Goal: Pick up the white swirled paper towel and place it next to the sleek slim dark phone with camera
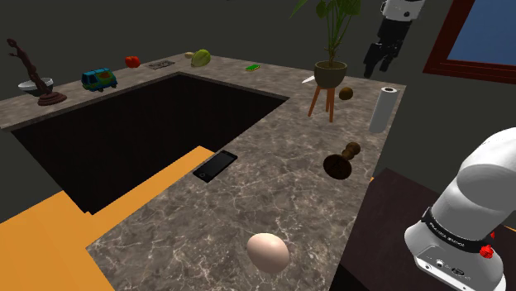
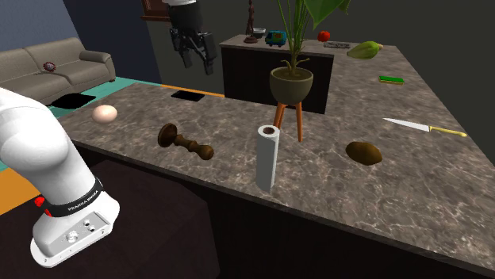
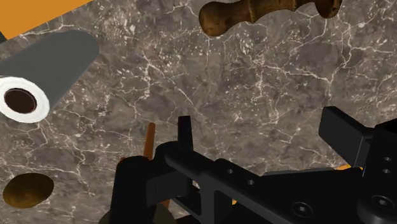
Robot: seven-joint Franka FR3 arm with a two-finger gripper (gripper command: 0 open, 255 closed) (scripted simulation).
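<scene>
- Empty and spread wide, my gripper (image 1: 379, 64) hangs high above the tabletop (image 1: 281, 190).
- Below me, slightly aside, the paper towel roll (image 1: 383, 109) stands upright, untouched.
- Well beyond it lies the dark phone (image 1: 215, 165), at the tabletop's edge.
- Nothing is done yet, I judge: descent, grasp, carry and placing all remain.

Cut off and covered around the end effector (image 1: 379, 68)
In the wrist view its black body hides the plant pot (image 1: 329, 74) beneath it, bar what seems one orange leg (image 3: 150, 141); beyond it the wooden piece (image 3: 254, 14) and paper towel roll (image 3: 48, 70) are clipped by edges.
</scene>
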